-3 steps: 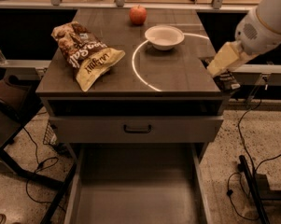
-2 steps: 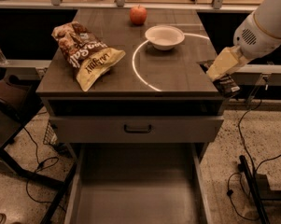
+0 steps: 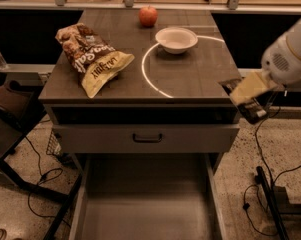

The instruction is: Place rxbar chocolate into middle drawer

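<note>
My gripper is at the right, just off the front right corner of the cabinet top, hanging from the white arm. It is shut on the rxbar chocolate, a small flat black bar that sticks out below and to the left of the pale fingers. The bar hangs in the air beside the cabinet, above floor level. The middle drawer is pulled out wide at the bottom centre, and its bare grey floor shows nothing in it. The gripper is up and to the right of the drawer.
On the cabinet top lie a brown-and-yellow chip bag, a white bowl and a red apple. The shut top drawer front sits above the open drawer. Cables lie on the floor at right; a dark chair stands left.
The gripper with the bar has moved down and toward the front, from the cabinet top's right edge to beside its front right corner. Nothing else has moved.
</note>
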Action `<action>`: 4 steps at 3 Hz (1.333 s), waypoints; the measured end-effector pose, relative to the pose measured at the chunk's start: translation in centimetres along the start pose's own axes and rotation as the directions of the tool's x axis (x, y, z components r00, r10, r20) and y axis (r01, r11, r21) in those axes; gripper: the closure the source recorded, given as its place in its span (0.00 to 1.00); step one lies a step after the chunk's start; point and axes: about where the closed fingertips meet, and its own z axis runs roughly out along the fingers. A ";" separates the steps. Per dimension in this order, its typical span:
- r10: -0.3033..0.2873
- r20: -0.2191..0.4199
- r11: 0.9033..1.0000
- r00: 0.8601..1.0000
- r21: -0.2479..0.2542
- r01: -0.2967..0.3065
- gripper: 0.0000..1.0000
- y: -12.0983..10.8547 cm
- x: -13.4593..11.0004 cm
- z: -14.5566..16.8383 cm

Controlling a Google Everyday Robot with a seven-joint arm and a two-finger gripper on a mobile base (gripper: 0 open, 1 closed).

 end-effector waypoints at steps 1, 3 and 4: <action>-0.038 0.000 0.999 0.999 -0.001 0.038 1.00 0.0 6.4 1.5; -0.209 0.000 0.977 0.978 -0.048 0.209 1.00 1.3 15.8 9.4; -0.256 0.008 0.965 0.967 -0.055 0.256 1.00 1.6 16.1 10.1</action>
